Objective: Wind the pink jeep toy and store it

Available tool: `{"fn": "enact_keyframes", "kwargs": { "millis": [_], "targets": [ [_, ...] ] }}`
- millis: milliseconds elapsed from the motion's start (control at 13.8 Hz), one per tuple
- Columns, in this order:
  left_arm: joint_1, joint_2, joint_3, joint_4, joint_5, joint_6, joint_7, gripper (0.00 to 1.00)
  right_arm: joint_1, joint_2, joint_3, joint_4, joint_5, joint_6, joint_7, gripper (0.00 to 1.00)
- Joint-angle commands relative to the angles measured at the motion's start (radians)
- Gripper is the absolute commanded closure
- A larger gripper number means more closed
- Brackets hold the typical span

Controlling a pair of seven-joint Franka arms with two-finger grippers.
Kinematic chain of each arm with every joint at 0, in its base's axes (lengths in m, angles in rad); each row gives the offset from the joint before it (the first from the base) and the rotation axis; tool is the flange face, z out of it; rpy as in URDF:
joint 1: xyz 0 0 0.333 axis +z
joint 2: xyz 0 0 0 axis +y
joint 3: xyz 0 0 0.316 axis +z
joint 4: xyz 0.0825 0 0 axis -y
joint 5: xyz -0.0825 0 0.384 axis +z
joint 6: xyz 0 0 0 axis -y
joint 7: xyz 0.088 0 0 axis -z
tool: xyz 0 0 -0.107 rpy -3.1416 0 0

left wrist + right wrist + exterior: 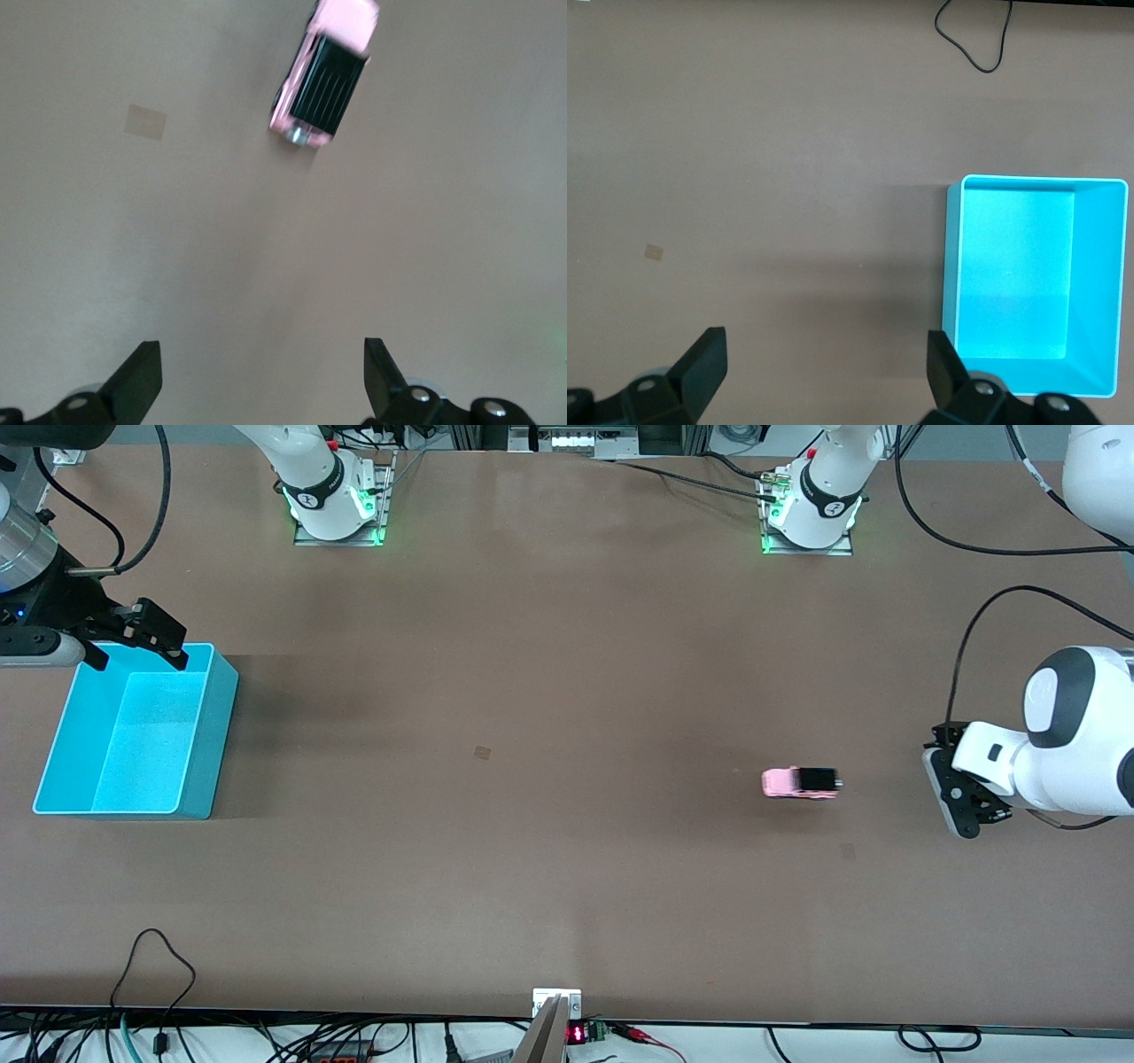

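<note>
Front view puts the pink jeep toy [801,783] on the bare table [567,691] in the right half of the frame, a little below mid-height, standing on its wheels toward the left arm's end of the table and untouched by either arm. Nothing of the task looks done as things lie: the toy is not held, so the winding would seem still ahead, and the blue bin [210,731] at mid-left of the frame, the likely store for it, is empty and well apart from the toy. The left gripper [955,802] hovers at the right edge of the frame near the toy, released with its fingers spread wide and nothing between them; its wrist view shows the toy near the top of the frame. The right gripper [140,642] hangs over the bin's upper rim at far left, likewise released and empty, and that arm waits. The toy is a small boxy car of light-pink plastic with a black ribbed rear roof. The bin is a rectangular open tub of smooth turquoise plastic with thin upright walls and rounded corners. The table is a flat matte brown sheet with a small tan patch [482,753] near its middle.
</note>
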Motion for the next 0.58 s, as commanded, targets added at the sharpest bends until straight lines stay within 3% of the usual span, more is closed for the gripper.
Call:
{"fn": "enact_keyframes", "kwargs": {
  "millis": [0,361,506],
  "targets": [
    [0.006,-0.049,-0.049,0.002,0.016,-0.048,-0.181,0.0,-0.012,-0.003,0.007,0.008,0.003,-0.013,-0.021,0.0],
    [-0.015,-0.078,-0.093,0.048,0.013,-0.098,-0.415,0.0,-0.012,-0.003,0.007,0.007,0.003,-0.013,-0.021,0.0],
    [-0.111,-0.146,0.01,0.039,-0.018,-0.104,-0.464,0.0,-0.012,-0.003,0.007,0.007,0.004,-0.013,-0.021,0.0]
  ]
}}
